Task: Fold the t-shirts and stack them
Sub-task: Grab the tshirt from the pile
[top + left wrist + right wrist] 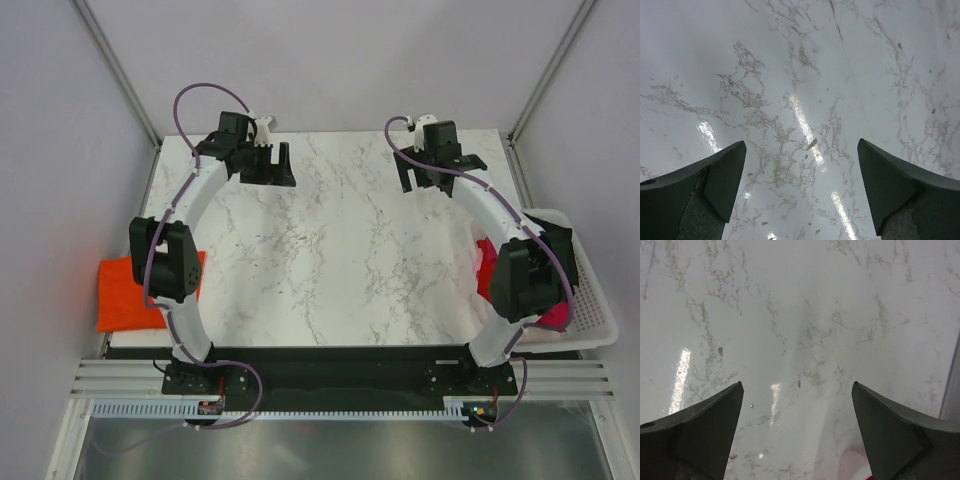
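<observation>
Locate the marble table [340,260]. The white basket [597,305] sits at its right edge and holds the magenta t-shirt [556,316], partly hidden behind the right arm. The orange t-shirt [125,295] lies at the left edge. The left gripper [801,147] and right gripper [797,389] are released, fingers spread over marble.

A white marble table [330,250] with grey veins lies between pale walls [60,150]. A white slatted basket [595,300] sits at its right edge, nearer than an aluminium post [545,75].
</observation>
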